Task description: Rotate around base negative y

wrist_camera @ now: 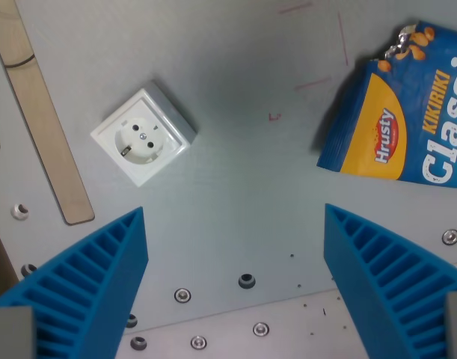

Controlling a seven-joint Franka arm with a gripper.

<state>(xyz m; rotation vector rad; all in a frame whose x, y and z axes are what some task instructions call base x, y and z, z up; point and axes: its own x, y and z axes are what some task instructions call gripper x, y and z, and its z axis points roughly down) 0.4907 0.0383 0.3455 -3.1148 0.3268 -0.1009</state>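
You're looking down at a lab bench here: a grey metal table (243,194) dotted with bolt holes (247,280), red pen marks (318,82) on it. A loose wall socket (143,137) and snack bag (400,112) lie there as test props.

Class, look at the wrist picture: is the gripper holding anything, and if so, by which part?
Nothing is held. The gripper is open, its blue ribbed fingers spread wide over bare grey table.

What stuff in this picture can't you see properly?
- Snack bag, wrist view: the right edge cuts off its name and far side.
- Wooden strip: its upper end runs out of the top edge.
- Socket: the marks inside are too small to read.
- Gripper: only two blue fingers show; the bottom edge hides the rest.
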